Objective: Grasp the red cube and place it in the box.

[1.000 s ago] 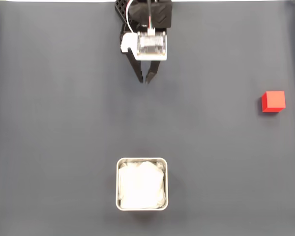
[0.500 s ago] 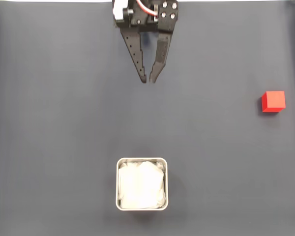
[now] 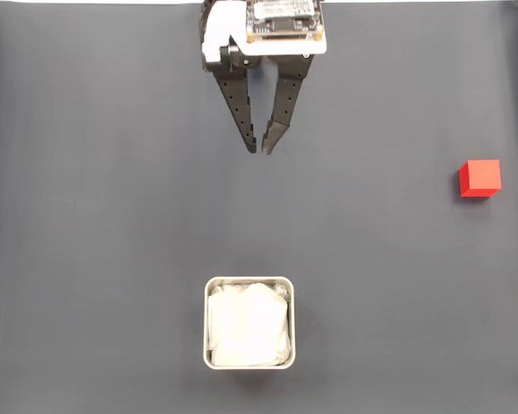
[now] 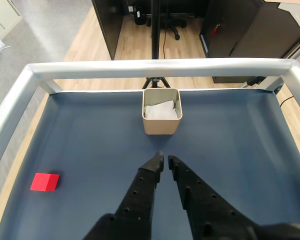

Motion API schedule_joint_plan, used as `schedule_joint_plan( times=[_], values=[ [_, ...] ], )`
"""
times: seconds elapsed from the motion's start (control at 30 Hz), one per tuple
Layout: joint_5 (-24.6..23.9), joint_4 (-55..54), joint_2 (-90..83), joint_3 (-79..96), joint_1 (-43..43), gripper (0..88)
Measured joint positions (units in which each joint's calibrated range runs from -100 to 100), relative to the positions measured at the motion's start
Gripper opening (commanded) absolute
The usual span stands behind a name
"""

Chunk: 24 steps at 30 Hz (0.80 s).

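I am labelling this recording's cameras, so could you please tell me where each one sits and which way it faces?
Fixed view: above the table, looking straight down on the dark mat; the arm's tool reaches in from the top edge.
Wrist view: rides on the arm, looking forward and down along the tool toward the far metal rail.
Both share the tool with its tips nearly together, the red cube and the box.

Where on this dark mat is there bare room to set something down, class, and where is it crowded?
Bare mat fills the fixed view's whole left side, and the stretch between the box and the red cube. The gap between the gripper and the box is also free. Nowhere is crowded.
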Motion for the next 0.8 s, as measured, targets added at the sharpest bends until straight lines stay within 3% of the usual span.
schedule_joint_plan(
  times=[0.8],
  values=[
    [1.4,0.6,6.1,-1.4,-20.4,0.0]
  ],
)
